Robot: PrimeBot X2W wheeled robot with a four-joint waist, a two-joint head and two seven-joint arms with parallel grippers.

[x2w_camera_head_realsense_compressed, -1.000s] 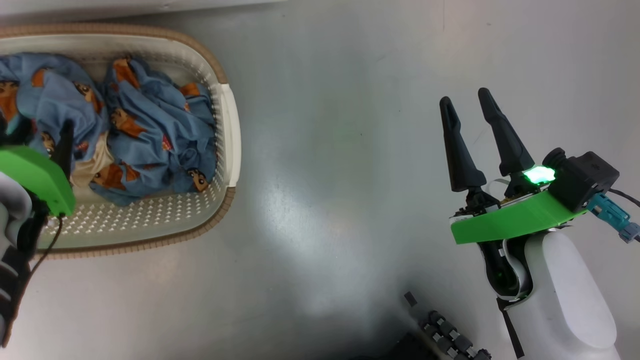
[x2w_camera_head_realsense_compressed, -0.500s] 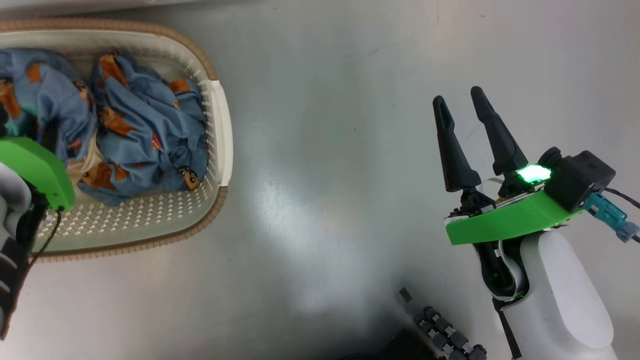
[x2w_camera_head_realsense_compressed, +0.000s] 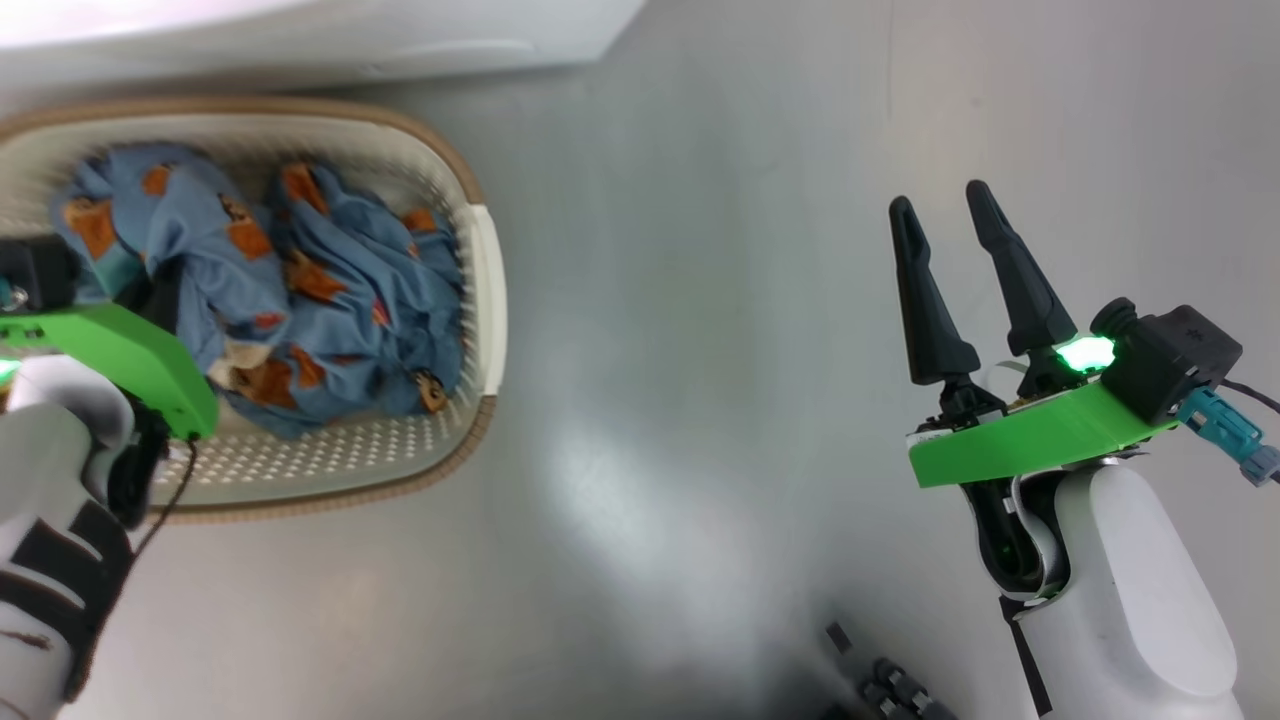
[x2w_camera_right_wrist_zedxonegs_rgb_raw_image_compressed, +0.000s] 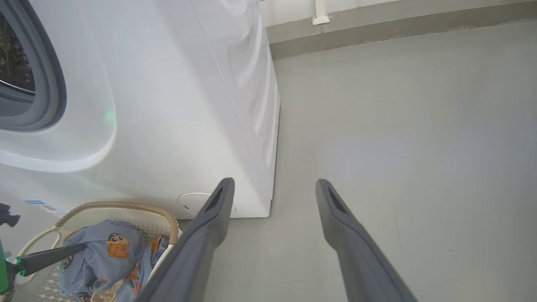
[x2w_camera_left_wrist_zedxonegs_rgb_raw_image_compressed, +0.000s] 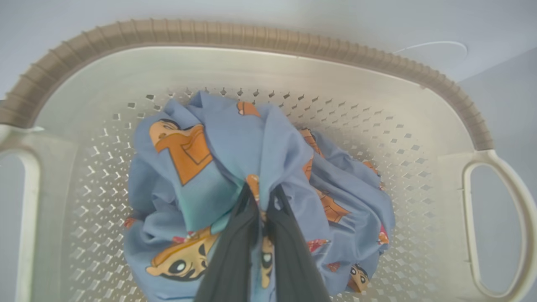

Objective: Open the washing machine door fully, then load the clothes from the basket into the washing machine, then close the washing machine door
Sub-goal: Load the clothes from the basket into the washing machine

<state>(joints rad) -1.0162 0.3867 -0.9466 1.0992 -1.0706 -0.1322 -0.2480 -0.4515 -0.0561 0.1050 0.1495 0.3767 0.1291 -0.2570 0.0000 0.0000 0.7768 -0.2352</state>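
While the clothes (x2w_camera_left_wrist_zedxonegs_rgb_raw_image_compressed: 218, 138) lie bunched in the basket (x2w_camera_left_wrist_zedxonegs_rgb_raw_image_compressed: 251, 37), blue printed fabric heaped mid-floor of it, the left gripper (x2w_camera_left_wrist_zedxonegs_rgb_raw_image_compressed: 262, 192) is pinched narrow on a top fold. Washing machine (x2w_camera_right_wrist_zedxonegs_rgb_raw_image_compressed: 168, 105) stands just behind the basket. Right gripper (x2w_camera_head_realsense_compressed: 939, 197) hangs well right of the basket over the floor (x2w_camera_head_realsense_compressed: 700, 300), jaws wide.

No writing can be read anywhere. The washing machine (x2w_camera_right_wrist_zedxonegs_rgb_raw_image_compressed: 168, 105) carries a small blue label sticker (x2w_camera_right_wrist_zedxonegs_rgb_raw_image_compressed: 42, 206) low on its front, just above the rim of the basket (x2w_camera_right_wrist_zedxonegs_rgb_raw_image_compressed: 117, 204), but its print is too small to make out. The clothes (x2w_camera_left_wrist_zedxonegs_rgb_raw_image_compressed: 235, 167) bear orange-brown cartoon figures, pictures rather than lettering.
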